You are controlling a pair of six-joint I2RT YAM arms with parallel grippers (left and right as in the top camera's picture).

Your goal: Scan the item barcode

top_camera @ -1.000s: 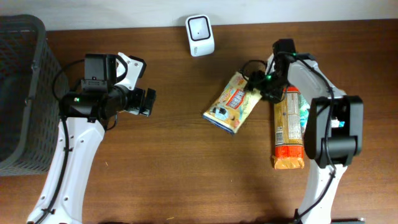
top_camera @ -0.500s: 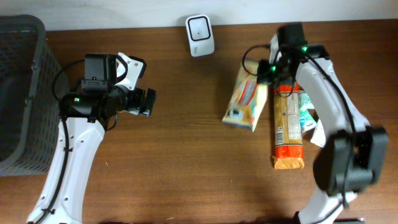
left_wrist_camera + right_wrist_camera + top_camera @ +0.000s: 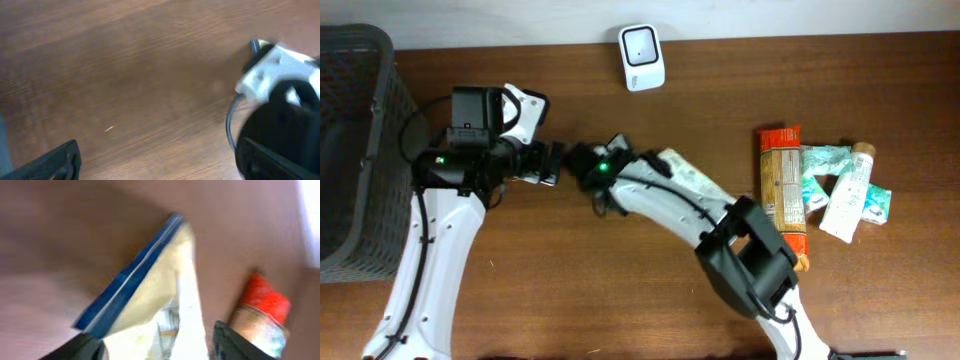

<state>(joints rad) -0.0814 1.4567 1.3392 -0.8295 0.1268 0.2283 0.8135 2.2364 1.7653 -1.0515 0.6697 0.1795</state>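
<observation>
Brown wood table [image 3: 620, 290], snack packet [image 3: 688, 178] caught mid-swing and a long way from where it needs to be.

Got the right gripper [image 3: 159, 342] with fingers standing apart either side of the packet's blue-edged end; can't tell through the blur whether clamped or just straddling. Puts the packet about mid-table, tucked under the right arm, long axis slanting left to right along it. Leaves the scanner [image 3: 641, 45] at the back edge, up and a bit right of that gripper, well apart, so probably a carry back that way next. Roughly a tie between arms for nearness to it. Left gripper [image 3: 556, 164] gaping wide, empty, nearly nose to nose with the right one. Half a second back: hanging beside the cracker pack [image 3: 782, 190]; now swept clear across. No change on the left side.
</observation>
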